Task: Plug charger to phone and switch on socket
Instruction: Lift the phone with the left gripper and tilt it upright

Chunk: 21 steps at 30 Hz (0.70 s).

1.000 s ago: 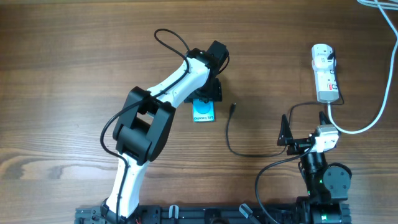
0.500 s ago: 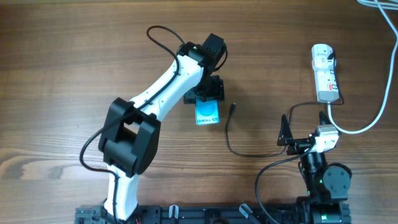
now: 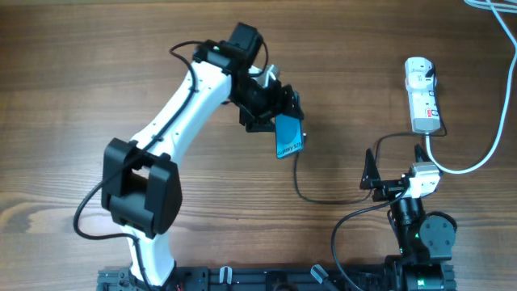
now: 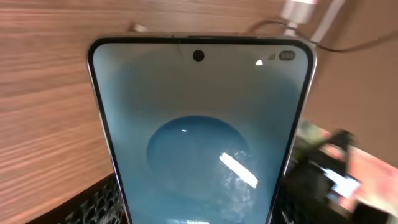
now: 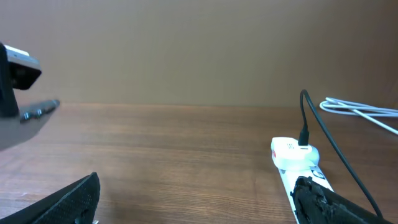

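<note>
While the right gripper [image 3: 394, 168] hangs with fingers spread, the one socket [image 3: 423, 95] at its 1 o'clock, the left gripper [image 3: 273, 111] pinches the one phone [image 3: 289, 137], tilted up, long axis running 11 to 5 o'clock. The one charger [image 3: 315, 200] curls away from the phone's 5 o'clock end. Its tip seems to lie just beside that end, at the right gripper's 9 o'clock.
</note>
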Motion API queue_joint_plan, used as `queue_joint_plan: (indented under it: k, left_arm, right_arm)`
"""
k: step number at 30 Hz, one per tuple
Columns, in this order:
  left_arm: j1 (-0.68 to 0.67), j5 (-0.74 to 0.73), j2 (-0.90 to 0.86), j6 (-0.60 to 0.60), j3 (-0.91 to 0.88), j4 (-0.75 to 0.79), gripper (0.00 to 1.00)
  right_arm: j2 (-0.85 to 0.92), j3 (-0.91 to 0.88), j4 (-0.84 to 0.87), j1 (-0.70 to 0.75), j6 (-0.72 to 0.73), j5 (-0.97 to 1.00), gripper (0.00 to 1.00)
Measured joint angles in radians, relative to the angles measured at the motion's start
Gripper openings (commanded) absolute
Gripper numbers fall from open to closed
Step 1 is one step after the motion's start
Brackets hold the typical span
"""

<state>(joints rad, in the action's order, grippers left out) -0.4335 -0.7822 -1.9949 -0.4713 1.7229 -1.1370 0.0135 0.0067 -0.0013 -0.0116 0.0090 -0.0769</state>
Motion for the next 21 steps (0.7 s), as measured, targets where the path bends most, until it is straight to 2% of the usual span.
queue_joint_plan:
  k: [15,21]
  left_arm:
    - [0.256,-0.617,0.000,0.007,0.000,0.012,0.78]
    - [0.292,-0.709,0.000,-0.024,0.000,0.012,0.76]
  right_arm:
    - [0.000,0.000,0.000,0.000,0.000,0.000,1.00]
    - [0.000,0.000,0.000,0.000,0.000,0.000,1.00]
